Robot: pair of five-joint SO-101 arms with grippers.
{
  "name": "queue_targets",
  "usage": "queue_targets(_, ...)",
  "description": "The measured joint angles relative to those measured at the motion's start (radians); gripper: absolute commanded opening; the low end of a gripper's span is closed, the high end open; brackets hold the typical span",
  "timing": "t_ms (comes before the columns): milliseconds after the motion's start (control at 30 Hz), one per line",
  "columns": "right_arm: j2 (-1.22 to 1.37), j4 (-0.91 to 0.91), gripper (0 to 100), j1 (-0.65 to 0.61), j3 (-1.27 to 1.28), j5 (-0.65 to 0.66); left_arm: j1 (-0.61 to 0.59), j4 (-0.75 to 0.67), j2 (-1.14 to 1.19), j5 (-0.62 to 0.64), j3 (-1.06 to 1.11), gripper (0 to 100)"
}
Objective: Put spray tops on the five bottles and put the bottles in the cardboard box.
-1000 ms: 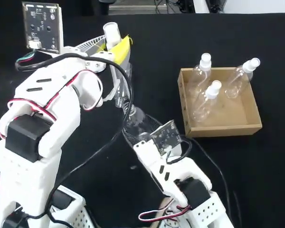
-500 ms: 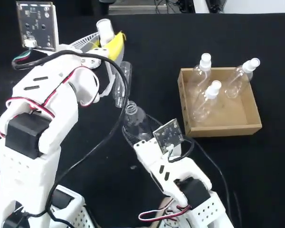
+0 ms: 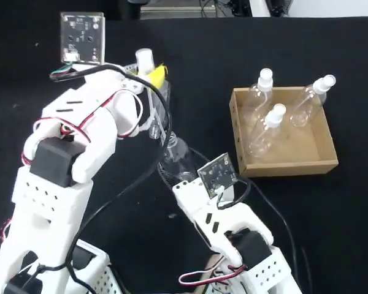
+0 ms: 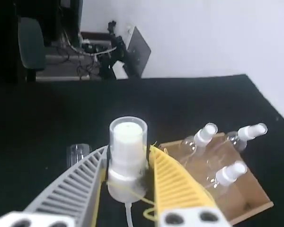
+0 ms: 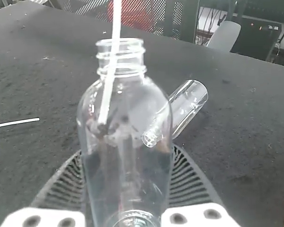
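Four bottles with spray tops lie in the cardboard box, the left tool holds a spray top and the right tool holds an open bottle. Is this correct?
Not quite: the cardboard box holds three capped bottles, not four, as the high view shows. The rest stands: the left tool holds a spray top, the right tool an open bottle.

White spray top (image 4: 128, 153), yellow and grey fingers (image 4: 173, 189).
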Motion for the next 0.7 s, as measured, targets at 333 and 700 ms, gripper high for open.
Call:
queue_targets(333,0.000,0.000,1.1,0.000,0.000,0.000,0.091,0.061,-0.035,0.000,0.052,23)
queue_targets(700,-0.002,0.000,1.1,0.000,0.000,-0.002,0.029,0.077,-0.198,0.000,0.101,23)
